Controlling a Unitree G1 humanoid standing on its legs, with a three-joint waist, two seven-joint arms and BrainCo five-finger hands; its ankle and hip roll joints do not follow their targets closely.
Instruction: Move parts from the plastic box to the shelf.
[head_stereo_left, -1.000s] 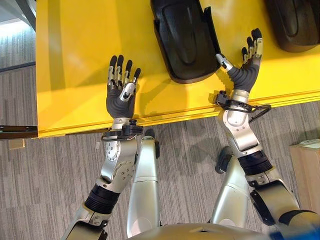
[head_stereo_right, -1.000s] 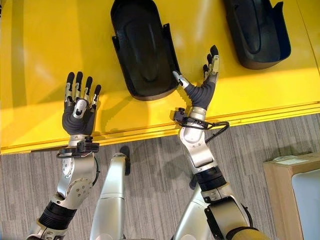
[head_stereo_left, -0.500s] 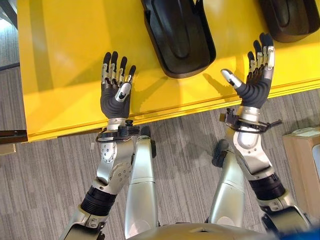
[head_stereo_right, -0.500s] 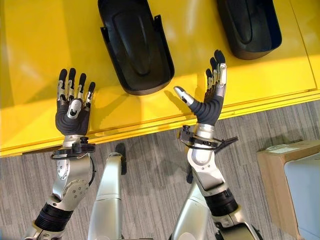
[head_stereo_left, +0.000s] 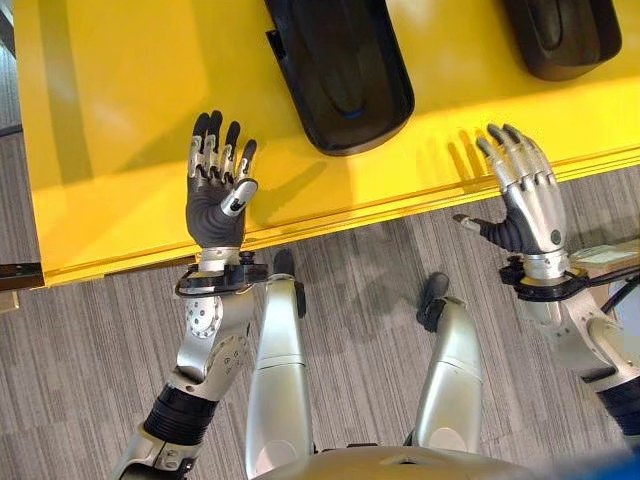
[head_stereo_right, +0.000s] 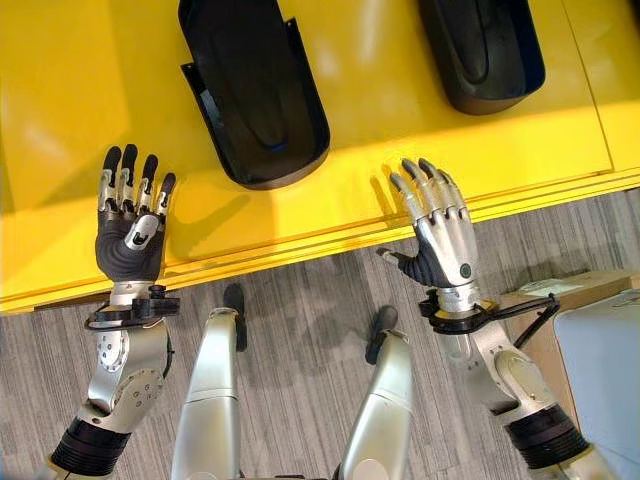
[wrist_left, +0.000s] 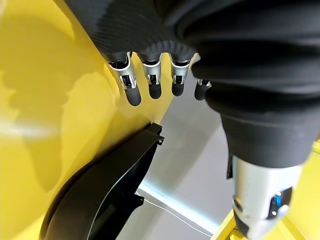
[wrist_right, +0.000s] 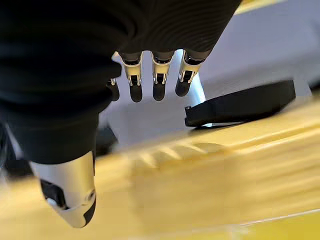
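Two black moulded parts lie on the yellow shelf: one in the middle, one at the far right. My left hand hovers palm-up over the shelf's front strip, left of the middle part, fingers straight and holding nothing. My right hand is at the shelf's front edge, right of the middle part and clear of it, its back facing up, open and empty. The left wrist view has the middle part past my fingers. In the right wrist view a black part lies beyond the fingers.
Grey striped carpet runs in front of the shelf. A brown cardboard box with a pale grey top stands on the floor at the right, close under my right forearm. The shelf's left half is bare yellow surface.
My right hand has drawn back from the middle part to the shelf's front edge and rolled over, back now up. The left hand stays open in place. The camera has shifted.
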